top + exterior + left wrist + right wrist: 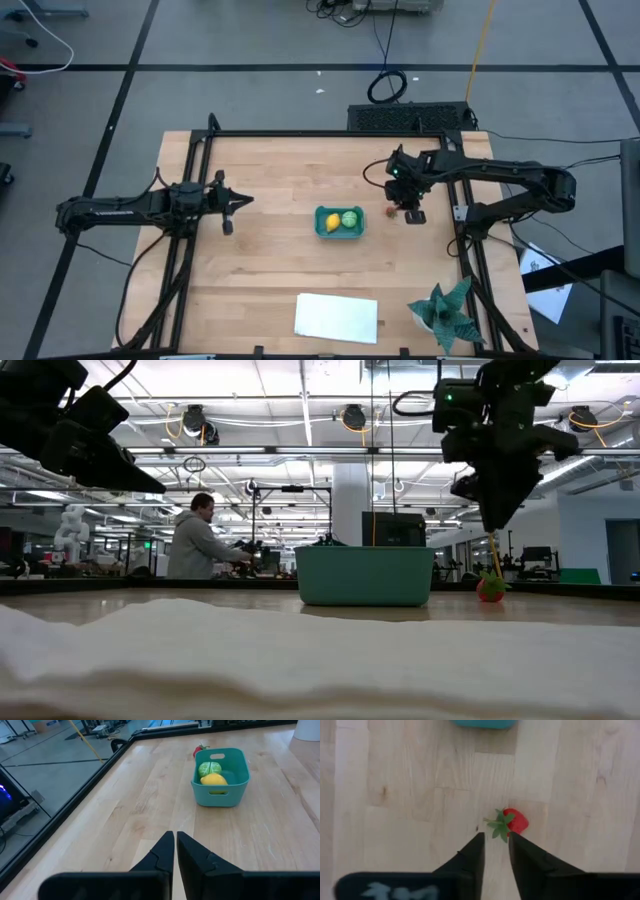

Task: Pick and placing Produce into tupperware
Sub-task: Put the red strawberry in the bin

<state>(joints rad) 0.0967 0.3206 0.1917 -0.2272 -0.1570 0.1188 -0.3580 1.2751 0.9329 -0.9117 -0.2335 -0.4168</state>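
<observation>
- While two pieces already lie in the tub, the table [260,270] fills the middle of the high view, a white sheet [337,316] at its lower edge and a spiky plant [447,310] at lower right.
- Left arm waits at centre left; the left gripper [228,208] has its fingers nearly together and holds nothing.
- Right gripper [412,212] hangs right of centre, just past the strawberry; its fingers stand a narrow gap apart, empty.
- Tub [339,222] sits at centre, holding the lemon [330,223] and the green ball [350,219].
- Strawberry [390,211] lies on the wood just right of the tub.
- To grasp it well, the right gripper likely needs to spread wider, centre over the red body, not the leaves, then descend straight.
</observation>
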